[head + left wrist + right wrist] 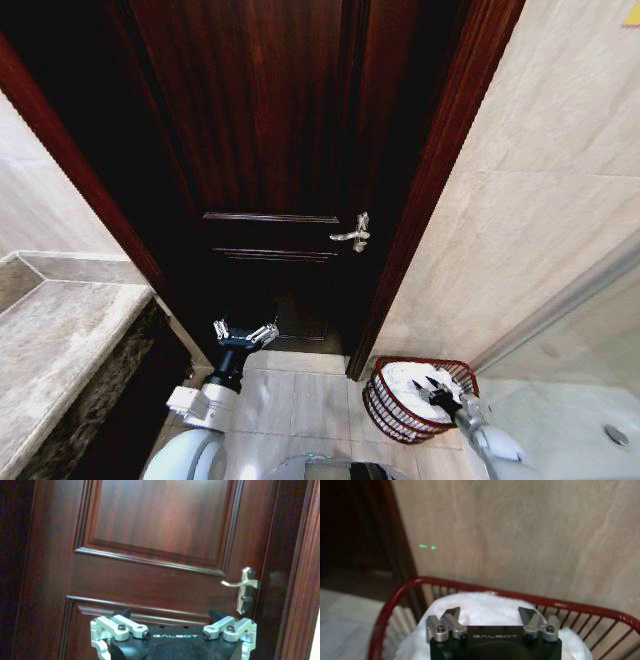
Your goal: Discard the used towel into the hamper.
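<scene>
The hamper (372,398), a small round reddish-brown wire basket, stands on the floor against the tiled wall at the lower right. A white towel (403,377) lies heaped inside it. My right gripper (432,386) hangs open just over the towel. In the right wrist view, the towel (485,602) bulges between the open fingers of the right gripper (489,614), inside the hamper's red rim (395,596). My left gripper (245,333) is raised in front of the dark door, open and holding nothing, as the left wrist view also shows of that gripper (170,615).
A dark wooden door (270,150) with a metal lever handle (352,235) faces me. A stone counter (60,330) runs along the left. A glass shower screen (580,330) stands at the right. Pale floor tiles (300,400) lie between counter and hamper.
</scene>
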Motion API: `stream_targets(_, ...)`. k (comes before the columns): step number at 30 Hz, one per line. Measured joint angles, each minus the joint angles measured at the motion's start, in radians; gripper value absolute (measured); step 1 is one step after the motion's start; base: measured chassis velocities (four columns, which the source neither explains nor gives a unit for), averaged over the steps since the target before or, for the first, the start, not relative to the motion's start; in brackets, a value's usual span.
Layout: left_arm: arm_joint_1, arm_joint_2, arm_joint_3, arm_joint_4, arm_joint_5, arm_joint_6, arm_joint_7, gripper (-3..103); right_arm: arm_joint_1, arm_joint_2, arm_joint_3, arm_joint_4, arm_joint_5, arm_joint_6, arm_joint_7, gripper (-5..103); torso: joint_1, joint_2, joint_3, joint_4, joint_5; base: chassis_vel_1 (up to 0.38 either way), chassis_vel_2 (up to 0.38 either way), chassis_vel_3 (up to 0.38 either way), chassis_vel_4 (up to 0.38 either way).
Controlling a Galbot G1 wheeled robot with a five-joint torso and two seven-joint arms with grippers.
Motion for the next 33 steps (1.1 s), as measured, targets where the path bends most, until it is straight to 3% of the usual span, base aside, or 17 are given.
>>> stream_targets(3,0.0,0.0,0.0,0.0,0.0,0.0,0.0,100,0.094,0.056,-0.017,-0.088,-0.012,-0.023,0.097,92,0.0,0.0,0.0,0.0002,-0.0009,0.0,0.0,0.0,0.0)
stream_targets(4,0.0,0.0,0.0,0.0,0.0,0.0,0.0,100,0.094,0.056,-0.017,-0.088,-0.012,-0.023,0.097,92,0.0,0.0,0.0,0.0002,-0.0009,0.0,0.0,0.0,0.0)
stream_targets(5,0.0,0.0,0.0,0.0,0.0,0.0,0.0,100,0.122,0.076,-0.017,-0.123,-0.032,-0.024,0.118,92,0.0,0.0,0.0,0.0004,-0.0002,0.0,0.0,0.0,0.0)
stream_targets(6,0.0,0.0,0.0,0.0,0.0,0.0,0.0,100,0.175,0.112,-0.008,-0.208,-0.089,-0.025,0.151,99,0.0,0.0,0.0,0.0005,0.0008,0.0,0.0,0.0,0.0)
stream_targets(12,0.0,0.0,0.0,0.0,0.0,0.0,0.0,100,0.259,0.164,0.015,-0.376,-0.155,-0.071,0.216,100,0.0,0.0,0.0,0.0002,-0.0005,0.0,0.0,0.0,0.0)
stream_targets(14,0.0,0.0,0.0,0.0,0.0,0.0,0.0,100,0.285,0.176,0.022,-0.42,-0.137,-0.109,0.219,100,0.0,0.0,0.0,-0.0007,-0.0008,0.0,0.0,0.0,0.0)
stream_targets(19,0.0,0.0,0.0,0.0,0.0,0.0,0.0,100,0.341,0.179,0.037,-0.499,-0.05,-0.128,0.218,100,0.0,0.0,0.0,0.0,-0.0002,0.0,0.0,0.0,0.0)
stream_targets(25,0.0,0.0,0.0,0.0,0.0,0.0,0.0,100,0.303,0.16,0.042,-0.393,0.029,-0.125,0.207,100,0.0,0.0,0.0,0.0,0.0005,0.0,0.0,0.0,0.0)
stream_targets(28,0.0,0.0,0.0,0.0,0.0,0.0,0.0,100,0.223,0.136,0.069,-0.255,-0.072,-0.014,0.17,100,0.0,0.0,0.0,0.0002,-0.0002,0.0,0.0,0.0,0.0)
stream_targets(30,0.0,0.0,0.0,0.0,0.0,0.0,0.0,100,0.198,0.133,0.078,-0.215,-0.091,-0.002,0.169,100,0.0,0.0,0.0,-0.001,0.0008,0.0,0.0,0.0,0.0)
stream_targets(31,0.0,0.0,0.0,0.0,0.0,0.0,0.0,100,0.151,0.128,0.089,-0.131,-0.095,0.005,0.171,100,0.0,0.0,0.0,0.0006,-0.0009,0.0,0.0,0.0,0.0)
stream_targets(32,0.0,0.0,0.0,0.0,0.0,0.0,0.0,100,0.112,0.127,0.097,-0.07,-0.086,0.003,0.173,100,0.0,0.0,0.0,0.0004,-0.0015,0.0,0.0,0.0,0.0)
stream_targets(33,0.0,0.0,0.0,0.0,0.0,0.0,0.0,100,0.039,0.135,0.114,0.027,-0.07,-0.001,0.176,100,0.0,0.0,0.0,0.0001,0.0004,0.0,0.0,0.0,0.0)
